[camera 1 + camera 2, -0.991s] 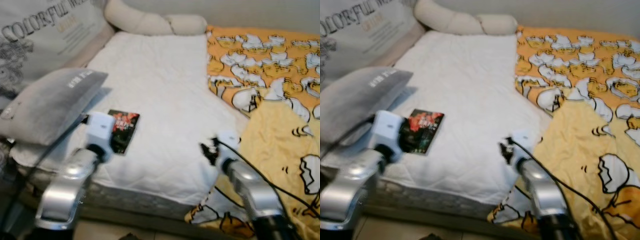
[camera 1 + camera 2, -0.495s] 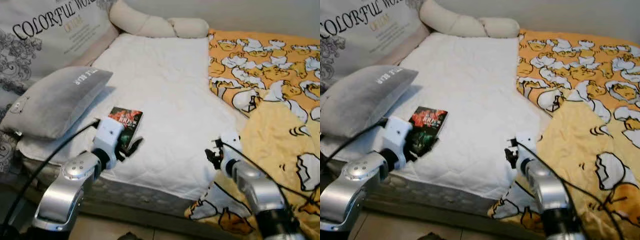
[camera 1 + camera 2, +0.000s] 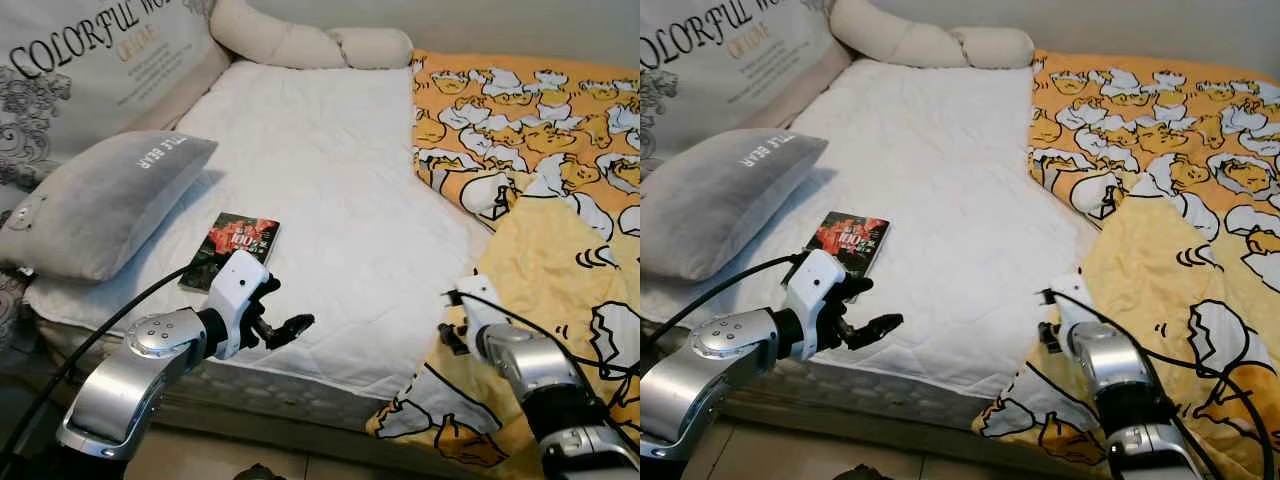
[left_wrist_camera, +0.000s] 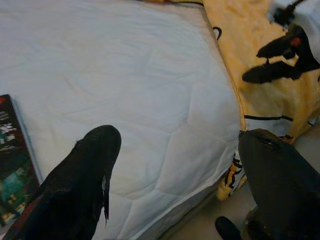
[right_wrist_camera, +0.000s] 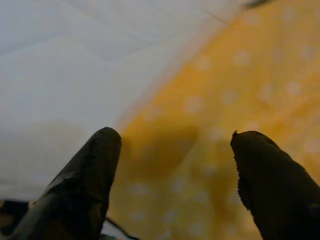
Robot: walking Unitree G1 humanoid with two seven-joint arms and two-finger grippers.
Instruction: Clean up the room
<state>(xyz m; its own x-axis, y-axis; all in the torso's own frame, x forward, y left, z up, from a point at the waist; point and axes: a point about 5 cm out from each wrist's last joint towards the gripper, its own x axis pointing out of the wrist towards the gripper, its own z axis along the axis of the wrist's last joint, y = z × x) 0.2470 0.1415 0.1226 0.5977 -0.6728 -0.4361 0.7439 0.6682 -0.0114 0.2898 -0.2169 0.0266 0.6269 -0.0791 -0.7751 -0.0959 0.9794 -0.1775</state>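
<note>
A dark booklet with a red cover lies flat on the white mattress, near its front left corner and just right of a grey pillow. My left gripper hovers open over the mattress's front edge, a little right of the booklet and pointing right; the booklet's corner is behind one finger in the left wrist view. A yellow duck-print blanket covers the bed's right half and hangs over the front. My right gripper is open, low over the blanket's edge where it meets the mattress.
A long cream bolster lies along the head of the bed. A large printed cushion leans at the back left. A black cable trails from my left arm. Floor runs along the bed's front edge.
My left gripper has swung from beside the booklet to the right, toward the mattress's front edge. My right arm has drawn back and down to the blanket's edge. The camera shifted slightly.
</note>
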